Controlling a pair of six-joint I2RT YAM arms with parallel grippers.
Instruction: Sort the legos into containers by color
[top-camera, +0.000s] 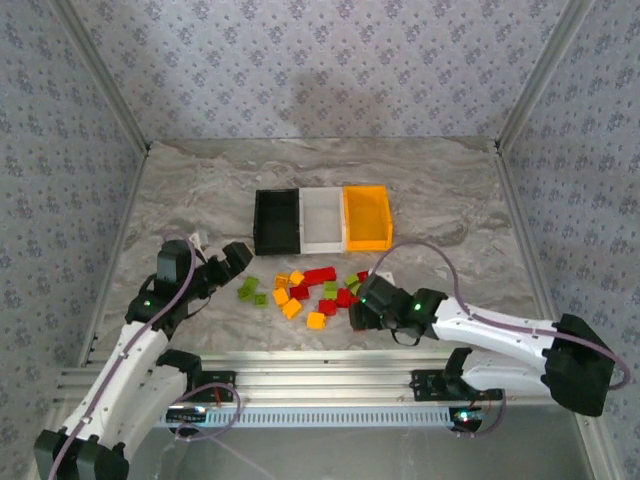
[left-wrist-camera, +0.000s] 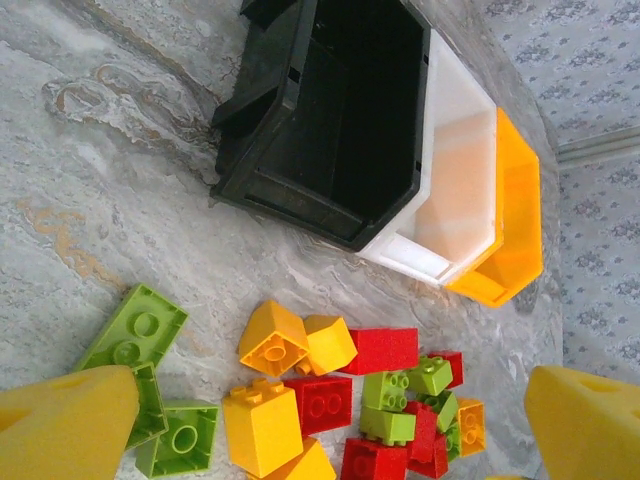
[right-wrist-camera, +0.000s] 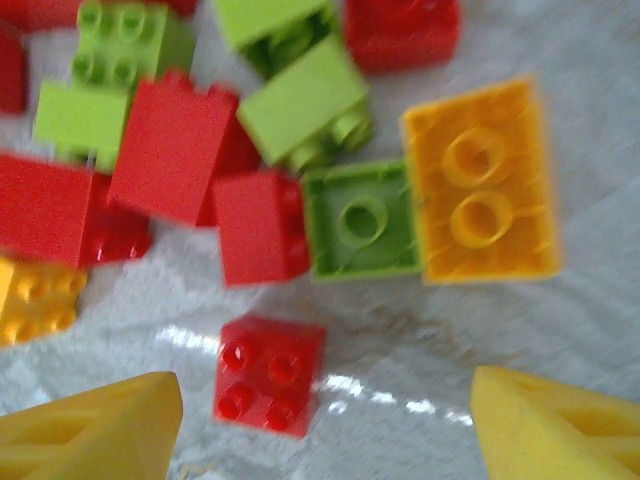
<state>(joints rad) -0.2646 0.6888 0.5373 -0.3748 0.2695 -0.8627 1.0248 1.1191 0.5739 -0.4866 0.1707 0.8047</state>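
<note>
**A:** Where are the legos (top-camera: 315, 290) lying?

**B:** They are sitting in a loose heap on the table (top-camera: 450, 190), near the front of the three containers (top-camera: 321, 240) and between the two arms. The black bin (top-camera: 276, 222), the white bin (top-camera: 320, 215) and the orange-yellow bin (top-camera: 367, 216) are standing joined in a row, with black on the left.

**A:** What is the left gripper (top-camera: 236, 257) doing?

**B:** It is hanging just left of the heap, beside a few lime green bricks (top-camera: 250, 290). Its fingers (left-wrist-camera: 70, 425) are spreading wide and holding nothing.

**A:** And the right gripper (right-wrist-camera: 327, 428)?

**B:** It is hovering over the heap's right end, its fingers (right-wrist-camera: 95, 435) standing well apart. A small red brick (right-wrist-camera: 268, 375) is lying between them, studs up. It seems to be touching neither finger, though that view is blurred. An orange-yellow brick (right-wrist-camera: 483, 185) is lying beyond it, touching a green one (right-wrist-camera: 362, 220).
</note>
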